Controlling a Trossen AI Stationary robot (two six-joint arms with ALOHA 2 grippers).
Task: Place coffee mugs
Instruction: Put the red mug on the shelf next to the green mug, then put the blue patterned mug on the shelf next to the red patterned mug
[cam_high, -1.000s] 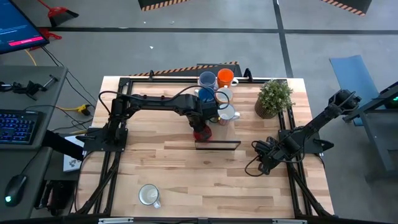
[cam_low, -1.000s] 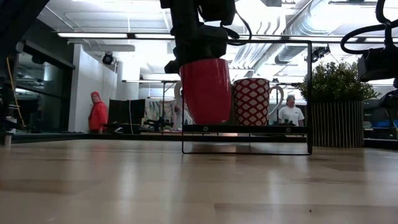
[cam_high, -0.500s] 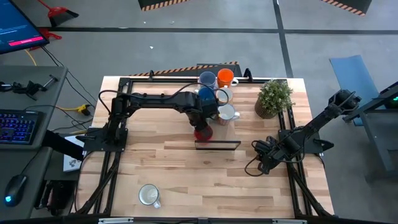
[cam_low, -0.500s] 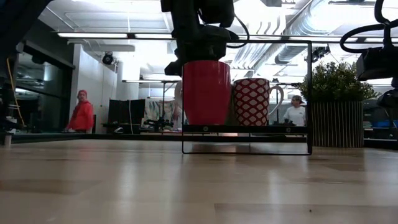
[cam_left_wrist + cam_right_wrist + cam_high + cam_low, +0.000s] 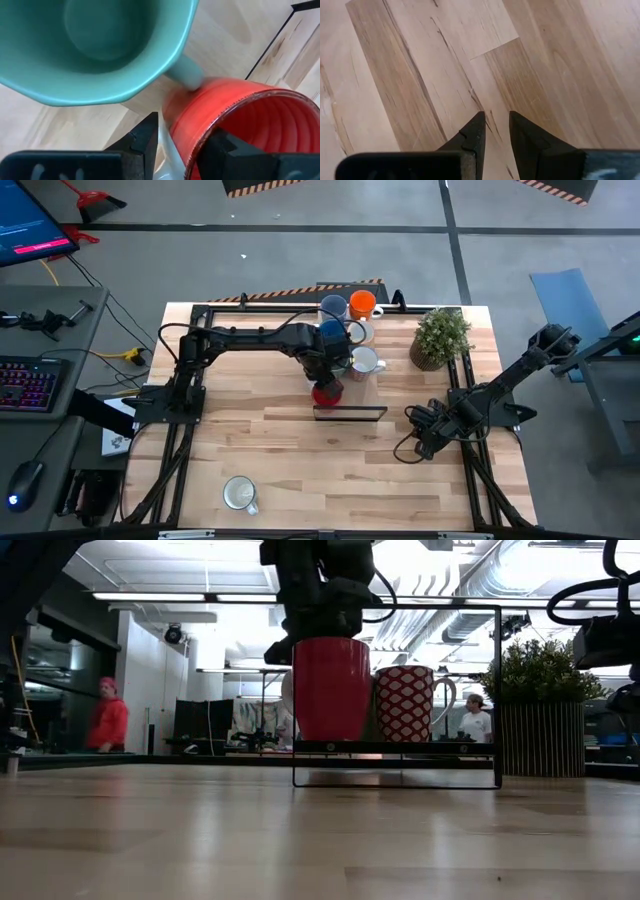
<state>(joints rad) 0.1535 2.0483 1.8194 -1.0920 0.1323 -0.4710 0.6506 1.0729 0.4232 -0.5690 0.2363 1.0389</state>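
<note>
Light wooden table [image 5: 300, 450] in an open workshop; people stand far back in the room in the low view.

Mugs gathered at the far middle of the table, beside a potted plant [image 5: 440, 337]: light blue mug [image 5: 332, 308], orange mug [image 5: 362, 303], dark blue mug [image 5: 330, 332], 2 pale mugs just beside them, one patterned red and white [image 5: 405, 703]. A green mug [image 5: 95, 47] shows in the left wrist view, its handle reaching the red one.

Red mug [image 5: 327, 391] sits upright at the near edge of that cluster, on the left end of a thin black wire rack [image 5: 350, 413].

Left gripper [image 5: 180, 145] hovers at the red mug's rim, fingers spread to either side of the wall, 1 inside and 1 outside; it looks released, not pinched.

Right gripper [image 5: 494, 131] waits low over bare wood on the right side, fingers nearly together, nothing between them.

Judgement: 7 mugs appear placed. 1 white mug [image 5: 239, 494] stands alone at the near left edge, well apart from the rest, likely the last to fetch.
</note>
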